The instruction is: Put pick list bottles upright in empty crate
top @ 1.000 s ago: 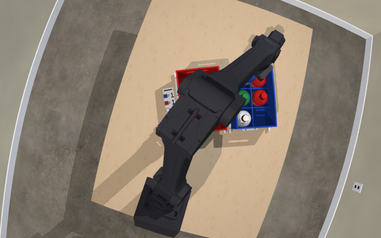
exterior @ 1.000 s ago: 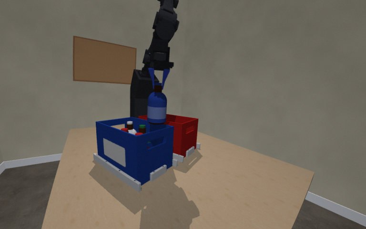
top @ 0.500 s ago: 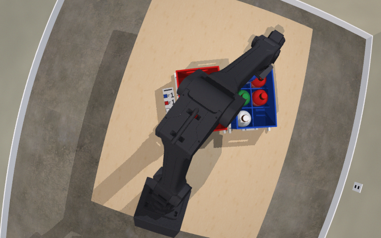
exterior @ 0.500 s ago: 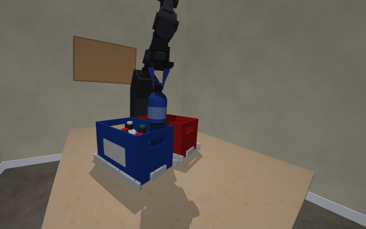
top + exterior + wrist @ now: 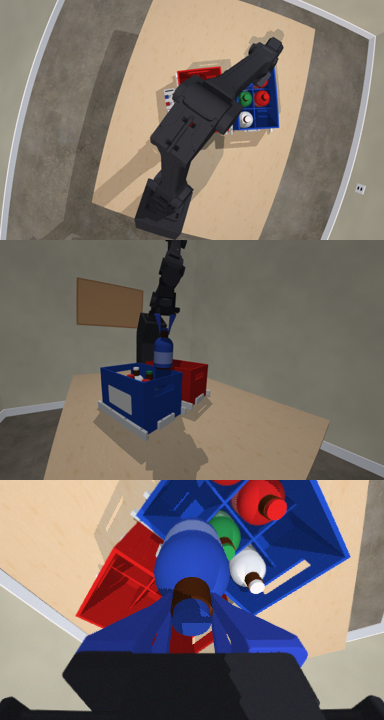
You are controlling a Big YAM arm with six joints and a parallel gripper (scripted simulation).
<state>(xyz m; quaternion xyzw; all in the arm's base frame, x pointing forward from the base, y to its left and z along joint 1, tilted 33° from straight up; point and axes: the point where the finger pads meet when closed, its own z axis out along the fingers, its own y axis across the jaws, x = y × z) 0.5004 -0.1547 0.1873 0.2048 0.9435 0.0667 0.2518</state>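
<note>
My gripper (image 5: 164,332) (image 5: 191,599) is shut on the neck of a blue bottle (image 5: 163,346) (image 5: 192,562). The bottle hangs upright, its base hidden behind the rim of the blue crate (image 5: 276,113) (image 5: 164,404) (image 5: 320,535) in the exterior view. That crate holds a green bottle (image 5: 244,99) (image 5: 225,530), a white bottle (image 5: 244,123) (image 5: 247,566) and two red bottles. The red crate (image 5: 199,69) (image 5: 195,387) shows no bottle in its visible compartments; the arm and held bottle hide part of it. The pick list (image 5: 171,99) shows a blue and a red square; its counts are unreadable and its lower part is hidden.
The crates stand side by side, with low white rails (image 5: 166,421) along their bases. The arm (image 5: 206,99) covers much of the red crate in the top view. The blue crate's dividers and walls rise around the remaining bottles.
</note>
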